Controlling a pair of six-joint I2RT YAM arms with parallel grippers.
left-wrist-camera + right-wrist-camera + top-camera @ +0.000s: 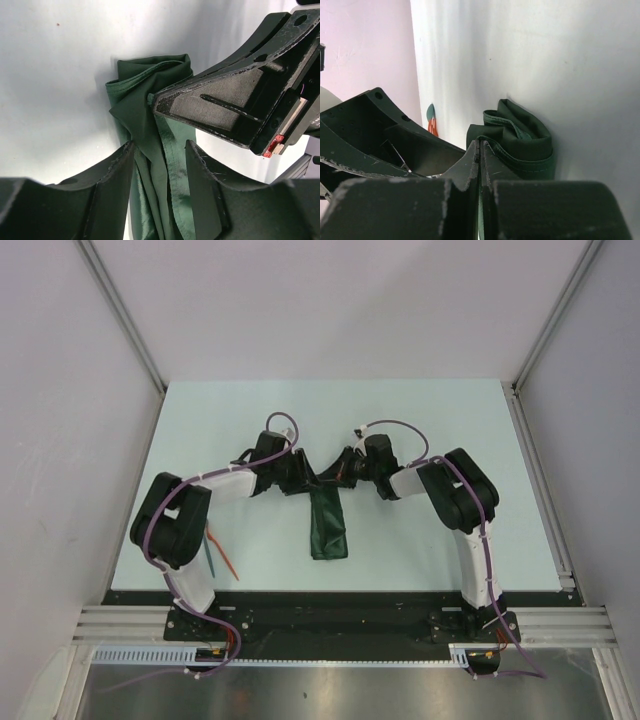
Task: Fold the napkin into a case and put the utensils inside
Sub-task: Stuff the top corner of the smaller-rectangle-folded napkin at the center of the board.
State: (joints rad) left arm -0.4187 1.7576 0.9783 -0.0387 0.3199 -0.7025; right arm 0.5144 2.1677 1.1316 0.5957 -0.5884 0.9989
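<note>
**Napkin (328, 528) folded to a narrow strip, its far end between two pairs of jaws**

*Top external view.* The dark green napkin lies as a long, narrow strip at the middle of the pale desk (430, 440), its length running from near to far. Its far end is gathered where the left jaws reach in from the left and the right jaws from the right, the two close together over that end. The utensils (224, 556), one orange-red and one teal, lie side by side towards the near-left corner of the desk. They are well apart from the napkin and partly hidden by the left arm (180, 520).

*Left wrist view.* The left jaws stand apart, and the folded layers of cloth run loosely through the gap between them. Beyond them the napkin's end is bunched into a rounded fold. The right jaws enter from the right, and their tip bites the edge of the cloth.

*Right wrist view.* The right jaws are pressed together, clamped on a thin sliver of green cloth that shows in the seam between them. Just beyond, the bunched end of the napkin rests on the desk. The left jaws fill the lower left, and the utensils appear small in the distance past them.
</note>
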